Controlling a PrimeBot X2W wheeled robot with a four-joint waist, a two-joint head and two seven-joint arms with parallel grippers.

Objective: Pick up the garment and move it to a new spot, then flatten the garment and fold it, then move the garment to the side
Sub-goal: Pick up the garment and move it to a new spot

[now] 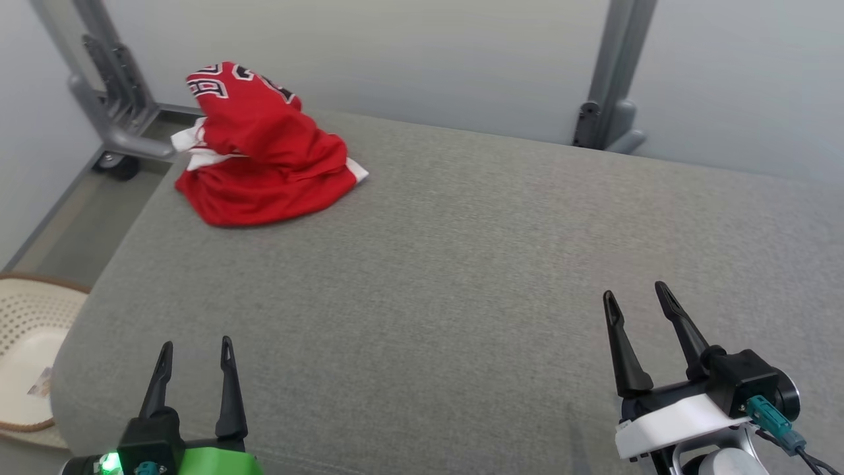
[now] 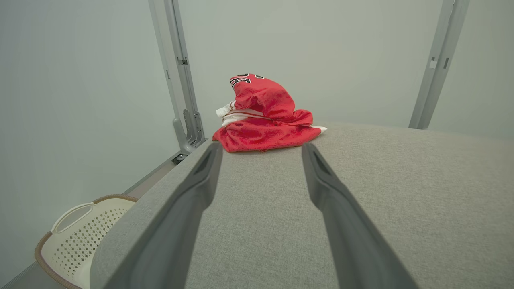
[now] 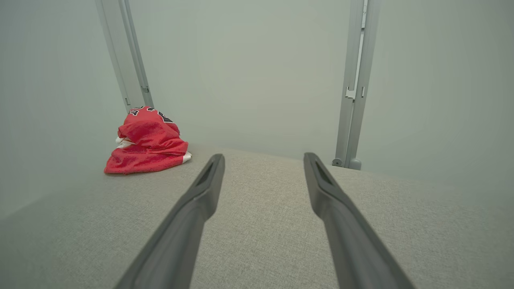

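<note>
Currently red jersey (image 1: 264, 158) sits crumpled in a heap at the far-left corner of the grey fabric-topped desk (image 1: 461, 264). Left claw (image 1: 196, 344) and right claw (image 1: 635, 290) both spread wide, empty, over the near edge, well apart from it.

The scene is showing a robot test lab. A grey cloth-covered table (image 1: 475, 264) is filling the bay. Behind the table, grey metal posts (image 1: 613, 72) are standing against bare pale walls (image 1: 395, 53); left of the table, a perforated laundry basket (image 1: 26, 343) is sitting on the floor (image 1: 82, 227).
</note>
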